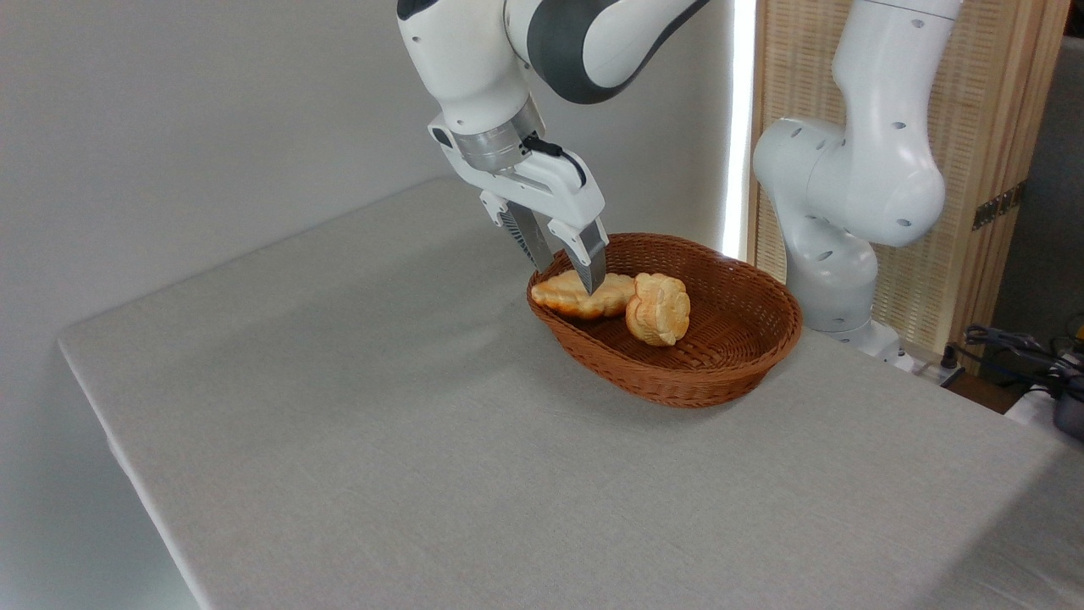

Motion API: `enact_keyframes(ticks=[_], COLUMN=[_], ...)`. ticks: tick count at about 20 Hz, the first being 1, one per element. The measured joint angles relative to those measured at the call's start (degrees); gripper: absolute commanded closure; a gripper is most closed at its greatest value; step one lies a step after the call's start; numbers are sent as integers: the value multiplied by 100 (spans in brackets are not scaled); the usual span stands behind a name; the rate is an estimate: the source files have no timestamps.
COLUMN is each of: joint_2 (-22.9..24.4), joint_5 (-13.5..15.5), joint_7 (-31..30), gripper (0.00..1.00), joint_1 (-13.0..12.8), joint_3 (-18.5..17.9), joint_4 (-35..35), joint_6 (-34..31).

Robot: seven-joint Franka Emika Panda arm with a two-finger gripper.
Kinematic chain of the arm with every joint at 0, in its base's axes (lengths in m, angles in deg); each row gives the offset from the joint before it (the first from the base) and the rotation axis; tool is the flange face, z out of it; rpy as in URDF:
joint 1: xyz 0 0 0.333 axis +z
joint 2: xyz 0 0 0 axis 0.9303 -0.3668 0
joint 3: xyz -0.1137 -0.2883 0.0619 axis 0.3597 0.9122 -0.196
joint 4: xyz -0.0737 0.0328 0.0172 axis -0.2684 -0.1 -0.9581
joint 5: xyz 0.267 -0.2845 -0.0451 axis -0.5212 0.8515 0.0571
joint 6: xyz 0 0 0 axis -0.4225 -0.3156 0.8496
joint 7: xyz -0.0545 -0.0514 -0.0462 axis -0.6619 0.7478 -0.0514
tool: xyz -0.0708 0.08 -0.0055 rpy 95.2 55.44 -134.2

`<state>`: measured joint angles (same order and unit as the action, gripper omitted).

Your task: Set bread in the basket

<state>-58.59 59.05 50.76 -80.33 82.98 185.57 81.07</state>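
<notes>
One grey cloth-covered surface [423,407]. One Panda arm [847,169]. One oval wicker basket [720,373] on surface. Two bread pieces inside: one long scalloped bread [576,298] at left rim, one round bun [658,309] leaning beside it. One gripper [569,269], jaws parted wide astride bread; grip uncertain.

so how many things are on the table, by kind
Long loaf: 1, the bread, lying across the basket's left rim with the gripper at it
Round bun: 1, the bun, inside the basket
Wicker basket: 1, the basket
Total: 3
</notes>
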Motion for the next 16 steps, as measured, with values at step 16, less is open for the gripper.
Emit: enact_keyframes(ticks=[16], joint_2=[-638], joint_5=[-444], joint_7=[354], gripper=[0], joint_1=[131], joint_3=[-304], joint_4=[-1732], joint_6=[999])
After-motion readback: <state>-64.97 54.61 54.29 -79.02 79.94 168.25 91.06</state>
